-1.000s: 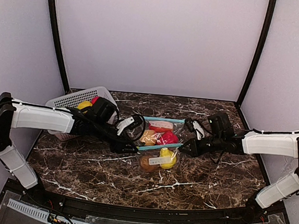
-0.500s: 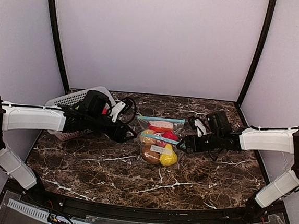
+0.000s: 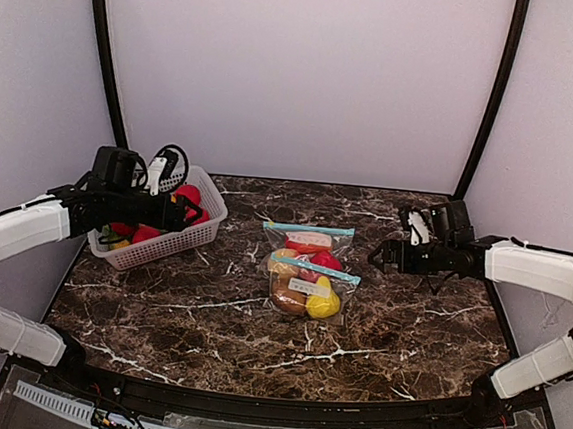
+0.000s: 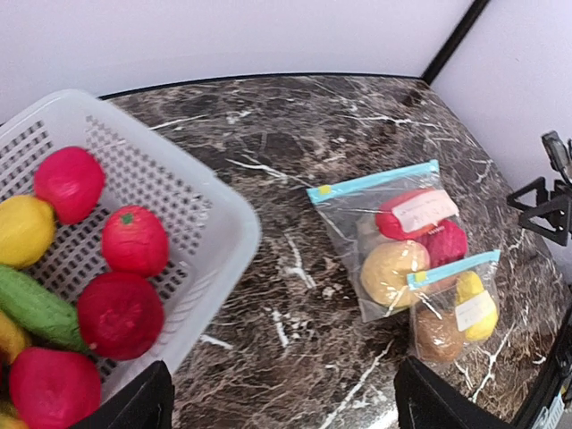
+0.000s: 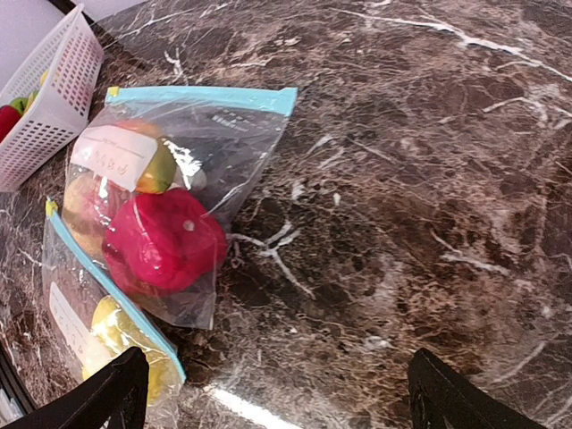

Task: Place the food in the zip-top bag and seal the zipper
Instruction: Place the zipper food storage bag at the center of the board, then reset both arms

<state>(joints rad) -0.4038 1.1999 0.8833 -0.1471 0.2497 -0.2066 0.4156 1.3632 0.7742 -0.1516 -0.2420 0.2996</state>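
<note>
Marbled desk [image 3: 208, 313] carrying 2 zip-top bags [image 3: 309, 245] at mid-surface, each holding food [image 5: 165, 241] and apparently zipped. Left gripper [image 4: 286, 407], jaws spread and empty, hovers over the basket [image 4: 223, 223] of loose food [image 4: 121, 313]. Right gripper [image 5: 277, 398], likewise released, is beside the bags. Step: packing done, both arms drawing back. The next move calls for both grippers to draw back further.

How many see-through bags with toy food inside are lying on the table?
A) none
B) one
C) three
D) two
D: two blue-zippered bags show next to each other, the farther bag holding a red piece and the nearer bag holding a yellow piece.
</note>
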